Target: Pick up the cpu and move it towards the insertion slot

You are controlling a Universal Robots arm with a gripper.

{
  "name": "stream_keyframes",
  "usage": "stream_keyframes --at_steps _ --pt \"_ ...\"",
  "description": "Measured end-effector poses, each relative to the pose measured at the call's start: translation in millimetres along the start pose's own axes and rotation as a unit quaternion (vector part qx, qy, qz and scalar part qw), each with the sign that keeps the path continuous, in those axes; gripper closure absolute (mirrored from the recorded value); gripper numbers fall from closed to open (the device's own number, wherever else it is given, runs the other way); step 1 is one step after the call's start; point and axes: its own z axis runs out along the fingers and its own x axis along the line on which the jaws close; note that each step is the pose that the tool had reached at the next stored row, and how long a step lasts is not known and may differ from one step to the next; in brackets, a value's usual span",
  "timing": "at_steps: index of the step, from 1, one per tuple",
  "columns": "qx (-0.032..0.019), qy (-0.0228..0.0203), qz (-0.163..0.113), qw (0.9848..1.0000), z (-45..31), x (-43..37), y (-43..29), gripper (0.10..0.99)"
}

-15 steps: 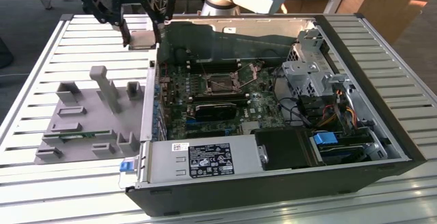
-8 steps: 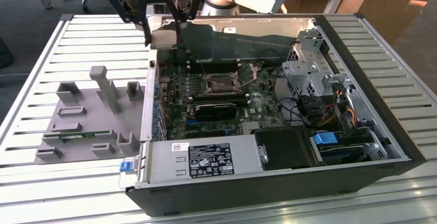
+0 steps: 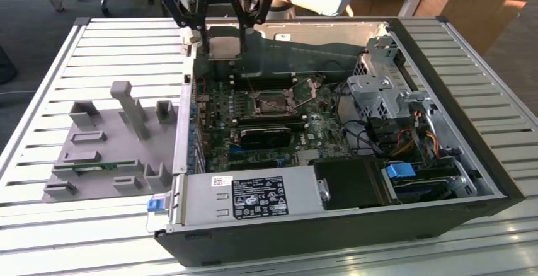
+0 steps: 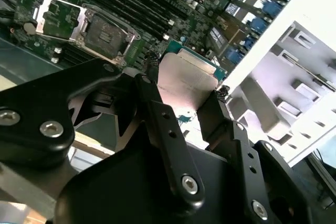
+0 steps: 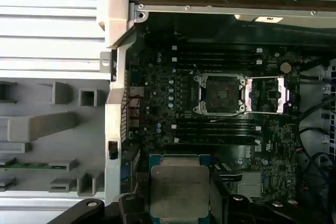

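Gripper [image 4: 186, 95] jaws pinching the cpu [image 5: 179, 190] by its edges, held at upper left in the exterior view, above the case. Insertion slot [image 5: 219, 93] open mid-frame. Risk: thin edge hold slips, chip drops onto motherboard [image 5: 168, 129].

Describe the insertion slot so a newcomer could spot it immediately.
Look inside the open computer case, at the green motherboard on its floor. Near the board's middle sits the insertion slot: a square, silver-framed socket with a dark centre and a hinged metal plate flipped open beside it.
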Motion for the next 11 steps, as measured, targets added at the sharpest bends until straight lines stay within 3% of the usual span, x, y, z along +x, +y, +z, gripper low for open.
stream_keyframes --at_steps 11 --pt "0.0 0.0007 0.0 1.0 1.2 -50.0 -0.2 0.549"
